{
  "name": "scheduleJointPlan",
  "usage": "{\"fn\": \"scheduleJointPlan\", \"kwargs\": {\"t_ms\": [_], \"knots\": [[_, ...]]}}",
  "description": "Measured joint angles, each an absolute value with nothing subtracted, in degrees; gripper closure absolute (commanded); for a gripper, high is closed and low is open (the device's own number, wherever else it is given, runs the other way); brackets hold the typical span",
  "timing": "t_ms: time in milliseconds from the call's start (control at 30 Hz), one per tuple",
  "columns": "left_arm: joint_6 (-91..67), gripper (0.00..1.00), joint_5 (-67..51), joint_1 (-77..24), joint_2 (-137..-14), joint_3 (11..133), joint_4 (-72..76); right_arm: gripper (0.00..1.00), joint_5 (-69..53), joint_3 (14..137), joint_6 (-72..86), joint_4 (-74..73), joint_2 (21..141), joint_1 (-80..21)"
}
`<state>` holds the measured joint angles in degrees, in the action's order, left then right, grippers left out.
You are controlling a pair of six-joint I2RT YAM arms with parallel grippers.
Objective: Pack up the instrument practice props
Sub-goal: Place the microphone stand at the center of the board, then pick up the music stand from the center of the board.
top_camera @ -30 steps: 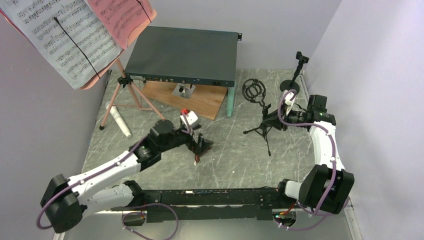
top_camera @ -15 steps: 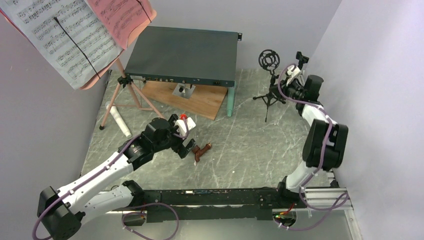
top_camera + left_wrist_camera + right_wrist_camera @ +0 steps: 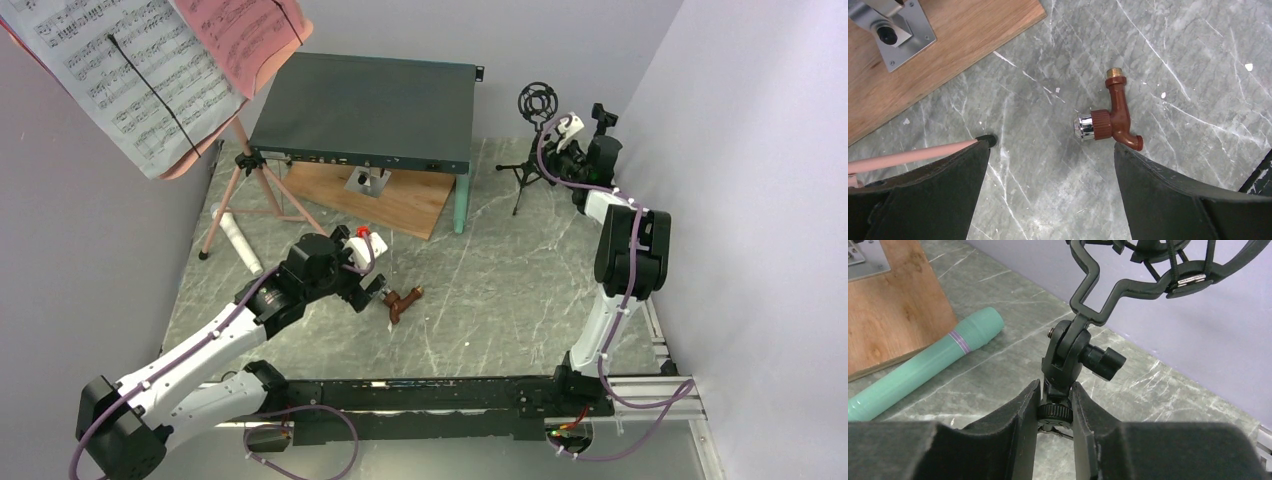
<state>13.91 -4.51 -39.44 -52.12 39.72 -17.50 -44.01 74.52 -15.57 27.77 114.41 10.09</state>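
Observation:
My right gripper [image 3: 553,160] is at the far right corner, shut on the stem of a black shock mount on a small tripod [image 3: 537,102]. In the right wrist view its fingers [image 3: 1023,410] clamp the stem knob [image 3: 1055,413] below the ring [image 3: 1168,270]. A mint microphone [image 3: 923,365] lies on the table behind it. The pink music stand [image 3: 250,195] at far left carries white sheet music [image 3: 110,70] and a pink page [image 3: 245,35]. A white microphone [image 3: 238,240] lies by its legs. My left gripper [image 3: 375,292] is open and empty, left of a brown tap piece [image 3: 403,300].
A big dark grey metal box [image 3: 365,110] stands at the back over a wooden board [image 3: 400,200]. A second black mic stand [image 3: 600,115] is in the far right corner by the wall. In the left wrist view a pink stand leg tip [image 3: 913,155] is near the left finger.
My right gripper has carried the shock mount tripod from mid right to the far right corner. My left gripper has drawn back left, off the brown tap piece.

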Motion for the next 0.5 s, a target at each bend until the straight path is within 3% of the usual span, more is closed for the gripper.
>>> {"fn": "scheduleJointPlan", "kwargs": {"t_ms": [133,233,500], "knots": [[13.91,0.00,-4.64,-38.98,-52.12,39.72,-17.47,0.37,-43.20,72.55,-15.38,29.08,113.65,10.09],[13.89,0.01,-4.89,-38.85,-52.12,39.72,-17.50,0.25,-42.09,69.43,-15.53,28.99,111.33,10.15],[12.73,0.01,-6.63,-38.81,-50.78,39.72,-17.96,0.13,-39.09,58.57,-15.44,23.70,95.18,10.92]]}}
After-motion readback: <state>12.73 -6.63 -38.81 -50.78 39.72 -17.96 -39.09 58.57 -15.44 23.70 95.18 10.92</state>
